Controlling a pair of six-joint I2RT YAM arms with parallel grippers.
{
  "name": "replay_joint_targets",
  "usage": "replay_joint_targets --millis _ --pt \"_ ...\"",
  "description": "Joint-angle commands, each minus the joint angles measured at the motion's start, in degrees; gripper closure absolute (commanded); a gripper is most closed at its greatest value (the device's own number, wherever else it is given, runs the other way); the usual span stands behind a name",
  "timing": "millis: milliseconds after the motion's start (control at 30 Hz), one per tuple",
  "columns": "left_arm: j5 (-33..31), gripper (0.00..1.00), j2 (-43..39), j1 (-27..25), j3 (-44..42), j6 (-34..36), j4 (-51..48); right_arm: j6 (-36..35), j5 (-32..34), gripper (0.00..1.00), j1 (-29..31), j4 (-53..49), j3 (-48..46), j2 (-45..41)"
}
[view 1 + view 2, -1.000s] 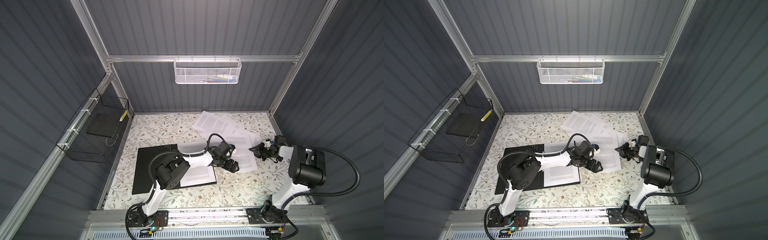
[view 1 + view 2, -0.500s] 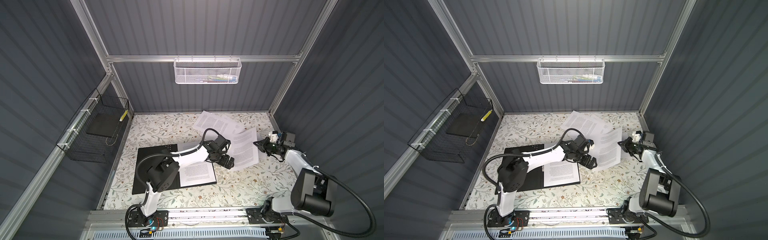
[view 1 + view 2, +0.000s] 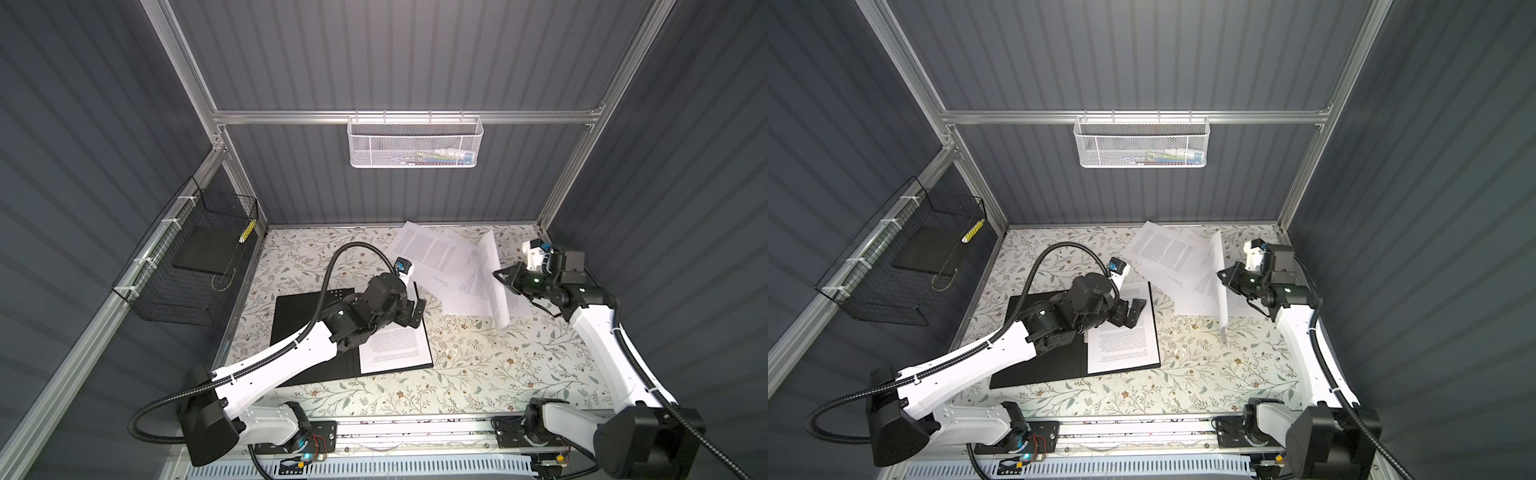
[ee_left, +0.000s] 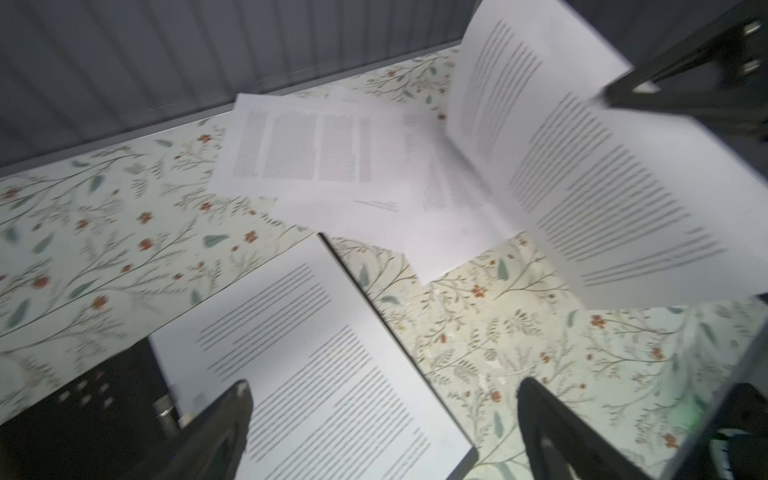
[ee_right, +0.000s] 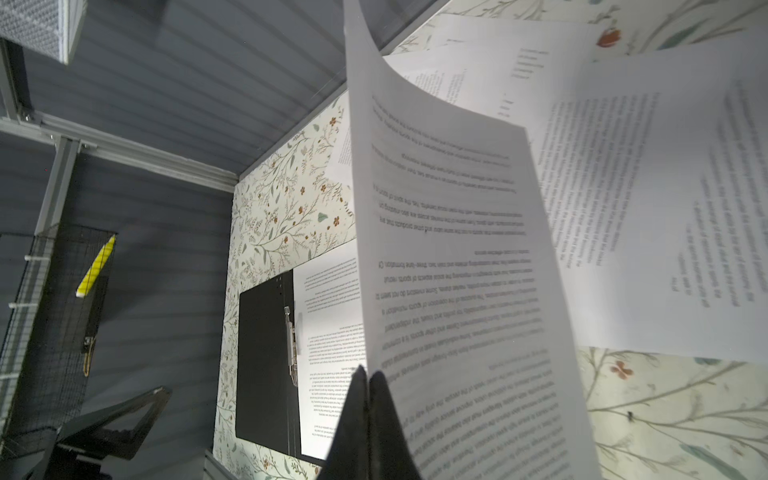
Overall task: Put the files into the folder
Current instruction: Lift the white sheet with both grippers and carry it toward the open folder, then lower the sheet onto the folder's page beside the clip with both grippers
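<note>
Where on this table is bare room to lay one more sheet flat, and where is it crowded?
Free: the front strip of the table, between the folder, the front rail and the right arm; also the back left corner, between folder, back wall and the loose files. Crowded: back right, where files overlap and the right tool holds one sheet up.

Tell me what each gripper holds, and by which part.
Right gripper: shut on one lifted sheet, pinched at its edge. Left gripper: open, holding nothing.
</note>
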Motion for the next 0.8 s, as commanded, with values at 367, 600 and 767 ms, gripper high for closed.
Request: replay_joint_targets --millis 367,600,767 --pt "-24.1 0.00 -13.9 1.3 -6.9 -4.1 -18.1 13.7 1.3 1.00 30.0 11.3 15.4 15.2" --pt "-21.6 0.00 -19.8 1.4 -11.0 -2.8 -16.0 14.9 0.7 1.00 25.1 16.4 8.1 16.1" --pt "-20.7 0.00 -21.7 1.3 -14.6 -1.8 -12.0 14.8 5.3 1.00 24.0 22.8 -1.7 21.9"
